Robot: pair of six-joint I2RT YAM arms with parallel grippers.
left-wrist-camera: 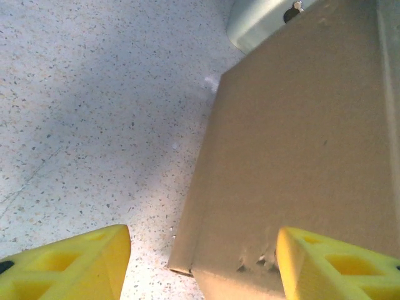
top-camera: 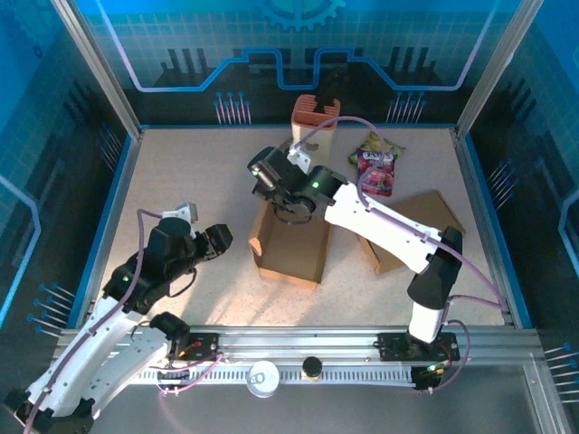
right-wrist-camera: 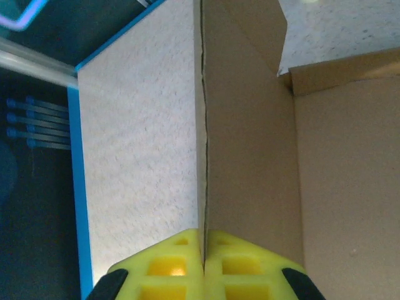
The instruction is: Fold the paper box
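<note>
The speckled surface [top-camera: 181,172] is the biggest thing here, walled in by blue panels. At its middle, a little toward the near edge, sits the paper box [top-camera: 294,253]: a brown cardboard tray, open side up, with its left and near walls standing. My right arm reaches over its far end and hides that part from above.

Toward the right edge a flat sheet of cardboard [top-camera: 432,212] lies on the surface, partly under my right arm and apart from the box. At the middle of the far edge stands an upright tan object with an orange ridged top [top-camera: 312,122]; I cannot tell what it is. Near the far right corner lie colourful snack packets [top-camera: 378,163].

My right claw [right-wrist-camera: 203,240] is pinched tight on the thin top edge of one box wall; in my right wrist view the yellow fingers [right-wrist-camera: 169,265] meet on the cardboard, with the box's inside on one side and bare surface on the other.

My left claw [top-camera: 217,237] hangs just beside the box's left wall, gripping nothing. In my left wrist view its yellow fingers [left-wrist-camera: 81,262] stand wide apart, with the box's outer corner ahead between them.

On the metal rail by my bases sit a small round tin [top-camera: 263,377] and a black knob [top-camera: 312,367]
</note>
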